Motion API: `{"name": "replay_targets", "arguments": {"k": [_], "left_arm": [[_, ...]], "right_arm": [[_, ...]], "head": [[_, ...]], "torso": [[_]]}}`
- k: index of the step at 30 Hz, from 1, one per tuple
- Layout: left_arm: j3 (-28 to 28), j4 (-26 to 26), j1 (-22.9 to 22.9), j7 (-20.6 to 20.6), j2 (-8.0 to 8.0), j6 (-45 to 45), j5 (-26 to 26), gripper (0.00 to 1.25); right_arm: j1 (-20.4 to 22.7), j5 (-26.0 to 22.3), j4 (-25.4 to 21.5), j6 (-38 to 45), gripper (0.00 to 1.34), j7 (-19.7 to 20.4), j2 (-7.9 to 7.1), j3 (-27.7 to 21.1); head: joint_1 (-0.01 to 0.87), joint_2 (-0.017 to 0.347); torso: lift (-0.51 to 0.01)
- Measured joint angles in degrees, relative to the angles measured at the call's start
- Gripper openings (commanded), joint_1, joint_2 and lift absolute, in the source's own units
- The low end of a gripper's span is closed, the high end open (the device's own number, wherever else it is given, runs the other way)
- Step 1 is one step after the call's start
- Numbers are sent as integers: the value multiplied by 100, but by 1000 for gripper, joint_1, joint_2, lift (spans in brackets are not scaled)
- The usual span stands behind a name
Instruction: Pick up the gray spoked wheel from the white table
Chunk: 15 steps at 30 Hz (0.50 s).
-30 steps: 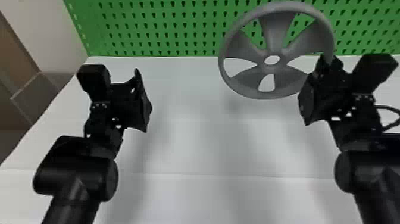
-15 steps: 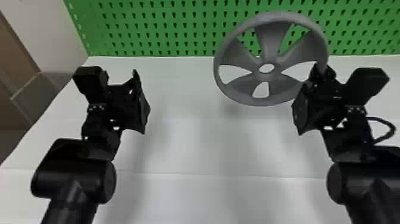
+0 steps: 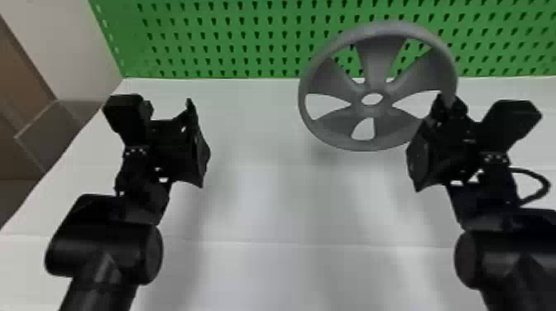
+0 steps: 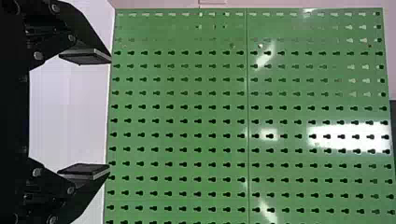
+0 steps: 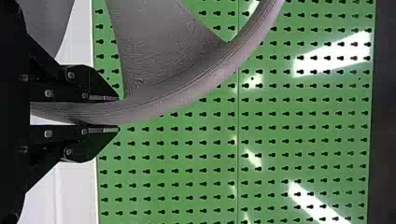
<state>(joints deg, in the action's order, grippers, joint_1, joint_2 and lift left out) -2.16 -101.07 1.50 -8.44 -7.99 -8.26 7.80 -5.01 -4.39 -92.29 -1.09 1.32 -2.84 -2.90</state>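
Right gripper (image 3: 444, 111): closed on rim of wheel (image 3: 376, 68), rim pinched between both fingers at wheel's right side. Wheel: held up off table (image 3: 256, 198), toward far side, right of centre, tilted, spoked face toward robot, part of green pegboard (image 3: 231, 37) behind it. Left gripper (image 3: 195, 128): above left part of table, fingers spread wide, well apart from wheel.

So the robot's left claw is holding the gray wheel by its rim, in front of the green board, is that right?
Not quite: it is the right gripper that holds the gray wheel by its rim, in front of the green board, as the right wrist view shows. The left gripper holds nothing.
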Motion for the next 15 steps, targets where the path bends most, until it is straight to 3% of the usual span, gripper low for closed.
{"name": "replay_targets", "arguments": {"k": [15], "left_arm": [[-32, 0, 0, 0, 0, -1, -29, 824]], "right_arm": [[0, 77, 8, 29, 77, 0, 16, 9]], "head": [[779, 103]], "torso": [[-89]]}}
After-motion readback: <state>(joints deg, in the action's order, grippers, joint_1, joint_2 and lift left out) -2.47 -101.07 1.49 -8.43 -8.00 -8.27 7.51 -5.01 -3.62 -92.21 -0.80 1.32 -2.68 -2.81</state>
